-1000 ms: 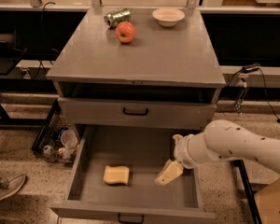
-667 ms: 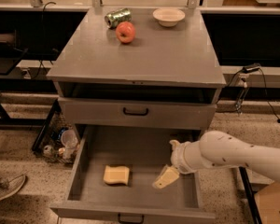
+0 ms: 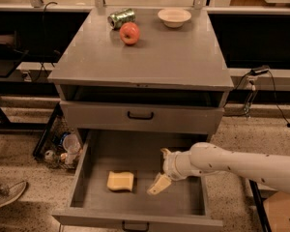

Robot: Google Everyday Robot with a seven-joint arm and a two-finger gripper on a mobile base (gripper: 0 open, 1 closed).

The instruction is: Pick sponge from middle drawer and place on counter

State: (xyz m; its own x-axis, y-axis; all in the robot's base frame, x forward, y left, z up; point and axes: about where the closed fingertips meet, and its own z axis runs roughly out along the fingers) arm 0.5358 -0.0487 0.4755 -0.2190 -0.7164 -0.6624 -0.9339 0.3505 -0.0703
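Note:
The pale yellow sponge [image 3: 120, 181] lies flat on the floor of the open middle drawer [image 3: 140, 151], left of centre. My gripper [image 3: 160, 170] is inside the drawer, just right of the sponge and not touching it. Its cream fingers [image 3: 157, 184] are spread apart with nothing between them. The white arm reaches in from the right. The grey counter [image 3: 150, 64] is the cabinet's top, above the drawers.
On the counter's far edge are a red apple [image 3: 129, 33], a green can [image 3: 121, 18] on its side and a white bowl [image 3: 174, 17]. The upper drawer [image 3: 140, 116] is shut. Clutter lies on the floor left of the cabinet [image 3: 63, 146].
My gripper has moved left across the drawer, closer to the sponge. The sponge has not moved.

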